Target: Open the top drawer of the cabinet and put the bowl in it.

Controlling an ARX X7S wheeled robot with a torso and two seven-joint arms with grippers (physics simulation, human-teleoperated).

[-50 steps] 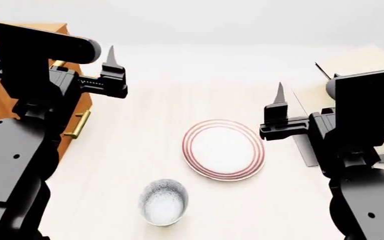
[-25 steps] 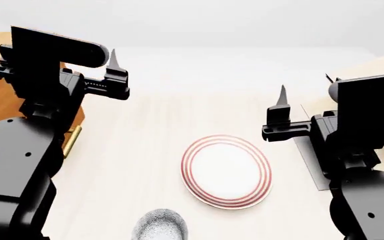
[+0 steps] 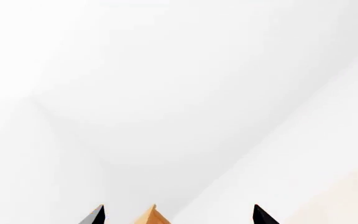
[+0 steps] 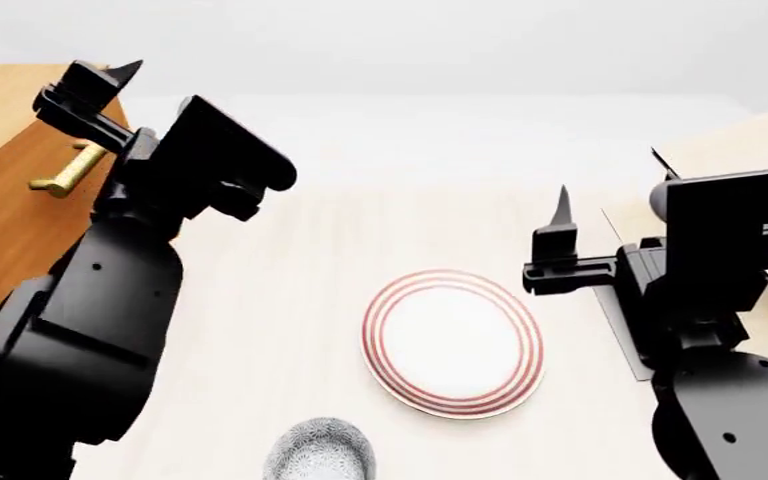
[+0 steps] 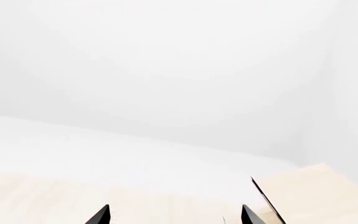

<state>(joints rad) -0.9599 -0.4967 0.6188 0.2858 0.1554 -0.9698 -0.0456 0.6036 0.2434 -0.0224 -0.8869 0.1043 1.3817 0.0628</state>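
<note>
The orange-brown cabinet (image 4: 4,225) stands at the far left of the head view, and a brass bar handle (image 4: 69,169) shows near its top, on a drawer front that looks shut. My left gripper (image 4: 107,72) is open and empty, raised by the cabinet's top edge above that handle. In the left wrist view its fingertips (image 3: 95,215) stand wide apart with a cabinet corner (image 3: 152,216) between them. The speckled bowl (image 4: 320,453) stands at the near edge, cut off by the frame. My right gripper (image 4: 560,212) is open and empty above the table; the right wrist view shows it open too (image 5: 174,215).
A white plate with red rings (image 4: 454,342) lies mid-table between bowl and right gripper. The pale wooden rack (image 4: 728,150) stands at the right, also in the right wrist view (image 5: 319,196). My left arm covers part of the cabinet front.
My left arm has swung up and to the left, so its gripper now sits at the cabinet's top edge above the handle. Earlier the head view shifted. The right arm has not moved.
</note>
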